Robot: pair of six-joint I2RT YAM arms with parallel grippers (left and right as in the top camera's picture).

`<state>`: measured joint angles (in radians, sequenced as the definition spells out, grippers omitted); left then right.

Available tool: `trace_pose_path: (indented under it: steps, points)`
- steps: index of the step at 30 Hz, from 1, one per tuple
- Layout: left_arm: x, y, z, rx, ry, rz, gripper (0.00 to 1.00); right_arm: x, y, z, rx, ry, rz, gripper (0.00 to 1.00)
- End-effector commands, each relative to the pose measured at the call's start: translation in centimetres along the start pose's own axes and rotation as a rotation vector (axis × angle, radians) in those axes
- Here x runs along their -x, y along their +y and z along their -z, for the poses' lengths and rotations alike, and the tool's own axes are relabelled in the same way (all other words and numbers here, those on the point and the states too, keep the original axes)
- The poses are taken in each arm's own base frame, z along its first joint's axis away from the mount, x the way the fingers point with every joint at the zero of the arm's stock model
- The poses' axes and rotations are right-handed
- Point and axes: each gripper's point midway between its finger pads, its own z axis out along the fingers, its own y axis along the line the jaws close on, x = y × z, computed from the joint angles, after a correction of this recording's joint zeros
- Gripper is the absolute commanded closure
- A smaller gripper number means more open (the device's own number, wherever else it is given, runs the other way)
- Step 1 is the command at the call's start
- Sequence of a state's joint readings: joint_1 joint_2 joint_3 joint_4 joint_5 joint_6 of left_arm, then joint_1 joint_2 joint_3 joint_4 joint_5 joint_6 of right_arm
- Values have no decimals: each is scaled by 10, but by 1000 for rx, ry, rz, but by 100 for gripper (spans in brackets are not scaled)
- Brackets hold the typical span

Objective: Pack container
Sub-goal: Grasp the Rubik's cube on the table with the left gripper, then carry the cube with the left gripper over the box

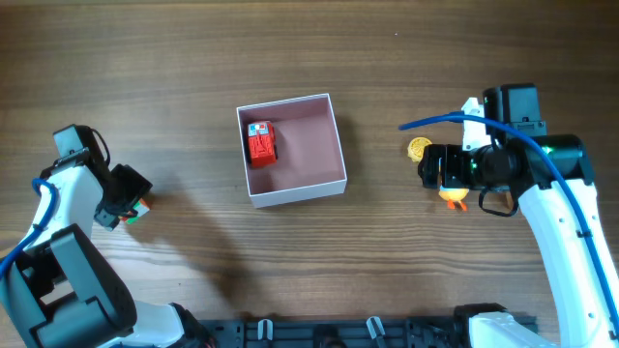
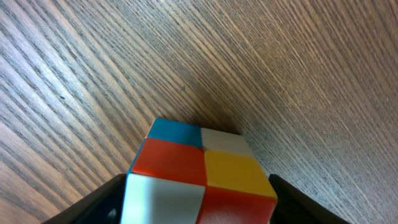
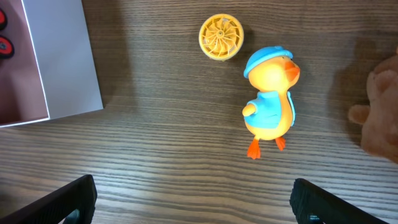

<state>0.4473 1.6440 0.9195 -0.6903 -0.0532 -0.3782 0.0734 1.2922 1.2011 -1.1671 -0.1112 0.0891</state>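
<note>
Overhead: the container [image 1: 311, 135] sits mid-table, turned slightly off square, open on top, with white walls and a pink floor.
Inside: a red toy car [image 1: 261, 142] lies along the left wall toward the far corner. The rest of the floor is bare.
Right of the container: a yellow disc [image 3: 221, 37] lies flat, some way out from the middle of the right wall. A duck [image 3: 270, 102] in a blue cap lies on its back just beside the disc, with a small gap between them.
Right gripper [image 3: 194, 186]: it hangs above the duck with its fingers spread wide and nothing between them. In the overhead view its body covers most of the duck, and only the orange feet and yellow lower body show.
Right edge of the right wrist view: a brown fuzzy shape [image 3: 379, 112], blurred, so I cannot tell what it is.
Left gripper [image 1: 133, 201]: it is well left of the container and closing on a cube [image 2: 202, 168] with one finger on each side. The faces show red, yellow, blue and white. I cannot tell whether the cube touches the table.
Table [image 1: 193, 58]: bare wood lies between the cube and the container's left wall. The far strip is bare too.
Near edge: a black rail [image 1: 368, 331] with clips runs along it, between the two arm bases.
Cable: a blue cable [image 1: 455, 121] arcs over the right arm, clear of the container.
</note>
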Motion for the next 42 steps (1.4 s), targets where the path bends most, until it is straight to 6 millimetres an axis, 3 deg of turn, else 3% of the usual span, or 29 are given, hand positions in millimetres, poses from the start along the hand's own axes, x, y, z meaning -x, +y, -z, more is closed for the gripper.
trace_pose_path:
  steps: [1, 10, 13, 15, 18, 20, 25, 28, 31, 35, 37, 39, 42]
  points:
    - [-3, 0, -3, -13, 17, -4, 34, 5, -1, 3, -12, -12, -12, 0]
    - [-4, -3, -3, -29, 25, -1, 47, 5, -1, 3, -12, -13, -13, 0]
    - [-4, -3, -3, -30, 24, -1, 56, 5, -1, 3, -12, -13, -12, 0]
    - [-6, -3, -3, -32, 30, -1, 68, 5, 0, 3, -12, -13, -12, 0]
    - [-8, -11, 1, -80, 47, 0, 76, 6, 0, 3, -11, -15, -12, 0]
    - [-8, -15, 8, -101, 49, 2, 85, 6, -1, 3, -11, -15, -12, 0]
    - [-3, -31, 44, -135, 21, -36, 91, 6, 0, 3, -11, -16, -12, 0]
    - [-6, -56, 81, -202, -12, -102, 92, 6, -1, 3, -11, -16, -12, 0]
    - [-20, -99, 133, -319, -69, -232, 94, 6, 0, 3, -11, -16, -12, 0]
    - [-51, -156, 189, -453, -148, -395, 96, 6, -1, 3, -11, -16, -12, 0]
    - [-78, -191, 216, -536, -190, -514, 96, 6, -1, 3, -11, -16, -12, 0]
    - [-108, -232, 234, -581, -296, -607, 96, 6, 0, 3, -11, -16, -12, 0]
    - [-131, -260, 229, -600, -313, -661, 96, 6, 0, 3, -11, -16, -12, 0]
